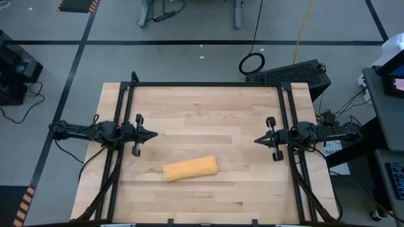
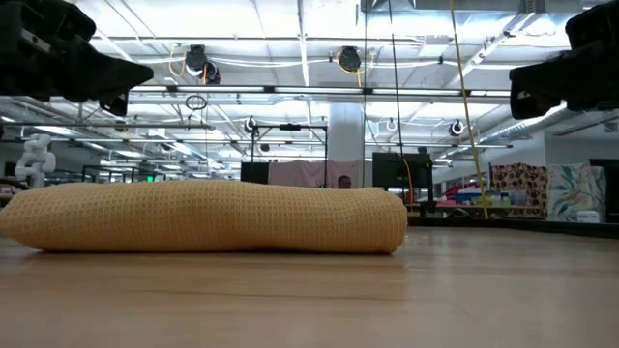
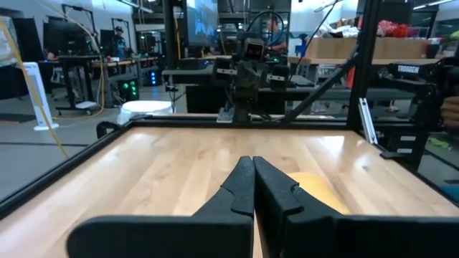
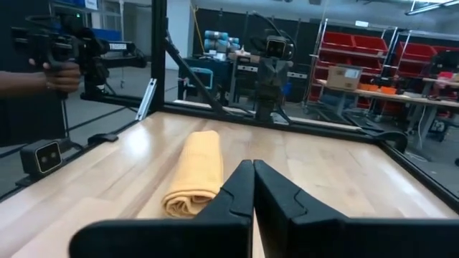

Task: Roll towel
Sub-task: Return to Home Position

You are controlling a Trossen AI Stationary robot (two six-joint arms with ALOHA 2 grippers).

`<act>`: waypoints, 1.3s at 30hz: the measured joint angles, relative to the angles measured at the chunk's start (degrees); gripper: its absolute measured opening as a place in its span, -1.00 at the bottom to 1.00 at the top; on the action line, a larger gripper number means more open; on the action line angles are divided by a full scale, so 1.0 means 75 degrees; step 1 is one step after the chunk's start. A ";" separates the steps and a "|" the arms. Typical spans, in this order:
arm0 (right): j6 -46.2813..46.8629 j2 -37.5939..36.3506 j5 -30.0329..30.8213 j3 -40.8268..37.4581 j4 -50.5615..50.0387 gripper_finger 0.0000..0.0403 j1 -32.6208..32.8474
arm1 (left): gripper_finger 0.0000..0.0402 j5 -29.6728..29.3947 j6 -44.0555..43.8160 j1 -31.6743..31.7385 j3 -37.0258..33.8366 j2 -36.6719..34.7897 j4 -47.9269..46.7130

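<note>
**4 cameras on 1 table**

My high camera looks straight down on the whole table [image 1: 202,107]. The low one sits at tabletop height, close to the towel [image 2: 208,217], facing the room [image 2: 329,126] behind. My 2 wrist cameras look level across the wood, past the left gripper [image 3: 252,188] and right gripper [image 4: 252,188], toward each other. All 4 share the towel.

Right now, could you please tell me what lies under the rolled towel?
The towel rests directly on the wooden table. The patch beneath it is covered, as is the roll's inside.
</note>
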 joint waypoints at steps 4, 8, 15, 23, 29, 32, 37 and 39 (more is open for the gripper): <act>-0.0084 0.0000 -0.0005 0.0000 0.0004 -1.00 -0.0004 | -1.00 0.0191 -0.0016 0.0251 -0.0002 0.0000 -0.0049; -0.0079 0.0000 -0.0003 0.0000 0.0004 -1.00 -0.0004 | -1.00 0.0446 -0.0014 0.0608 -0.0002 0.0000 -0.0099; 0.0235 0.0000 0.0013 0.0000 0.0005 -1.00 -0.0004 | -1.00 0.1103 -0.0022 0.0963 -0.0002 0.0000 -0.0191; 0.0446 0.0000 0.0022 0.0000 0.0004 -1.00 -0.0004 | -1.00 0.1102 -0.0019 0.0963 -0.0002 0.0000 -0.0193; 0.0425 0.0000 0.0022 0.0000 0.0004 -1.00 -0.0004 | -1.00 0.1072 -0.0166 0.0960 -0.0004 0.0000 -0.0197; 0.0333 0.0003 0.0073 0.0000 0.0001 -1.00 -0.0004 | -1.00 0.1065 -0.0222 0.0960 -0.0004 0.0000 -0.0197; 0.0191 0.0003 0.0216 0.0000 -0.0002 -1.00 -0.0004 | -1.00 0.1045 -0.0223 0.0957 -0.0004 0.0000 -0.0197; -0.0047 0.0003 0.0214 0.0000 -0.0002 -1.00 -0.0004 | -1.00 0.1042 -0.0223 0.0957 -0.0004 0.0000 -0.0194</act>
